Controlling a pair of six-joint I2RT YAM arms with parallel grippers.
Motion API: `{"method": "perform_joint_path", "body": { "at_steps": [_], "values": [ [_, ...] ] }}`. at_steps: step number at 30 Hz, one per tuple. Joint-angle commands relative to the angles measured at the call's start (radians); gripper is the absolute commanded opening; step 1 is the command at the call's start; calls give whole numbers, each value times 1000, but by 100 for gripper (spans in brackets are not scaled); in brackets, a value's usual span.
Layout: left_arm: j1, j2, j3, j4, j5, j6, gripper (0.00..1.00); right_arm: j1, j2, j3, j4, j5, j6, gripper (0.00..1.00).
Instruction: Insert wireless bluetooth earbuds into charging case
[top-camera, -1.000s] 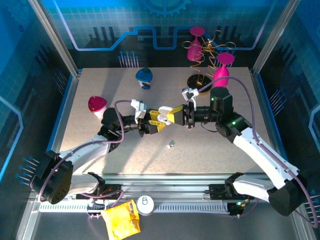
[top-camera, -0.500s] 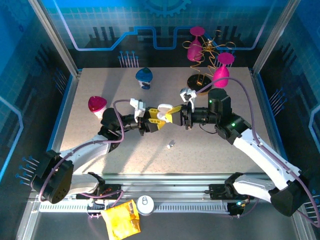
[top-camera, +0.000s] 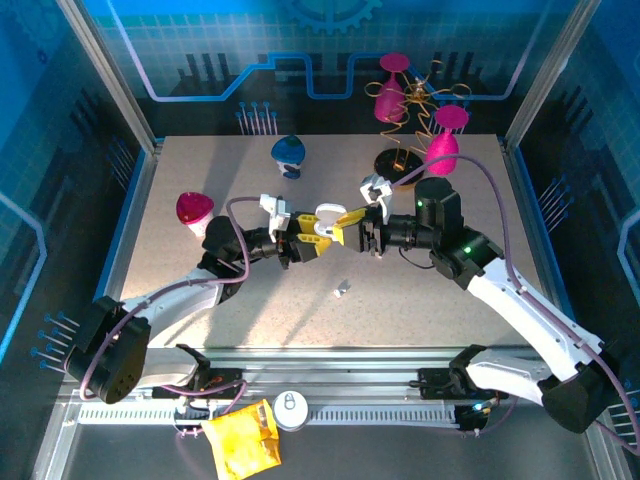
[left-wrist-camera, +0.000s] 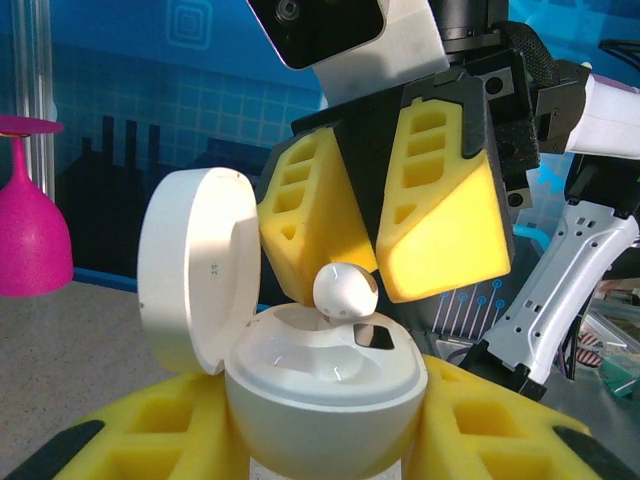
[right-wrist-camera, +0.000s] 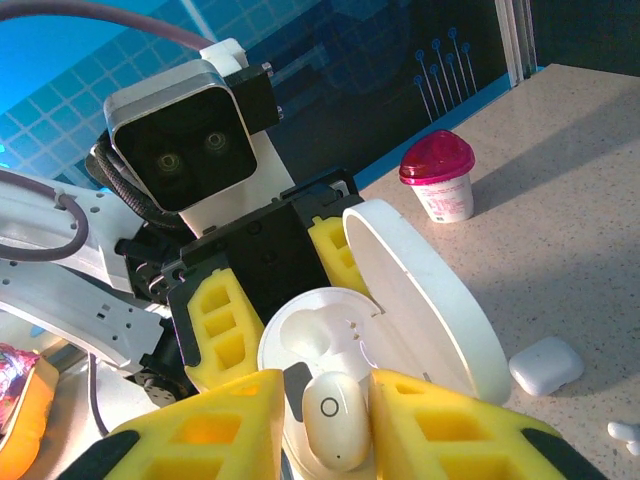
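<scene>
Earbuds: two loose white pieces lay on the speckled beige desk, well past the near rail and its one yellow packet. Mid-desk, left pincer clamped the one charging case, lid standing open. One earbud sat at its well between right pincer fingers, narrowly parted; gripped or loose, could not tell. Beyond: one pink-capped cup, one blue object, two magenta goblets. Blue panelled walls enclosed three sides.
</scene>
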Motion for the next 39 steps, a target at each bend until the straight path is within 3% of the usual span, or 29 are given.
{"method": "perform_joint_path", "body": {
  "at_steps": [1, 21, 31, 39],
  "values": [
    [-1, -7, 40, 100, 25, -5, 35, 7, 5, 29, -41, 53, -8, 29],
    [5, 24, 34, 129, 2, 26, 35, -7, -160, -98, 71, 73, -1, 69],
    [39, -48, -5, 89, -28, 64, 35, -214, -228, -339, 287, 64, 260, 71],
    [49, -95, -3, 16, -19, 109, 35, -255, -21, -364, 263, 125, 289, 71]
  ]
}}
